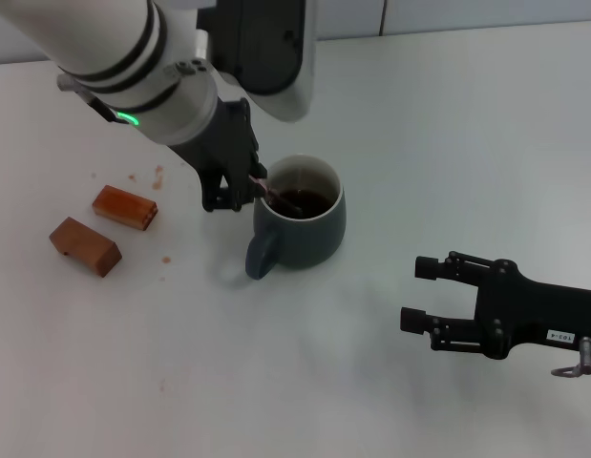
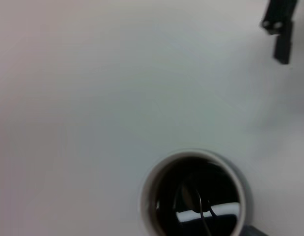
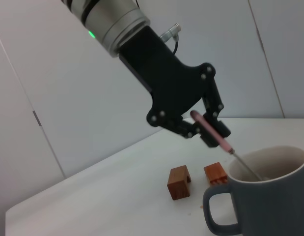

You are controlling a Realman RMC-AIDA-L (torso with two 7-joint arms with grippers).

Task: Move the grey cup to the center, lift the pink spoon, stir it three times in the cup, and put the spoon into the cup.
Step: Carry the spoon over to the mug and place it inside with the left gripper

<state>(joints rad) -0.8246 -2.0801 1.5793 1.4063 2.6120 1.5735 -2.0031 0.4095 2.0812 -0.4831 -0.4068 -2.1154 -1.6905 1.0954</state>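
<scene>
**A:** Where does the job stand?

**B:** The grey cup (image 1: 300,226) sits about mid-table on the white table (image 1: 448,134), so I judge the centring step done. The left gripper (image 1: 240,187) hangs just beside the cup's rim, fingers clamped on the pink handle of the pink spoon (image 3: 216,136), which slants down over the rim with its metal bowl in the dark liquid.

**A:** So it is stirring?

**B:** Stirring, or about to let go; how many turns are made cannot be told from here. What is left, in any case, is the release of the spoon into the cup.

**A:** And the other arm?

**B:** The right gripper (image 1: 427,294) rests low, well apart from the cup, fingers spread and empty. Two brown wooden blocks (image 1: 104,229) lie off to the left.
</scene>
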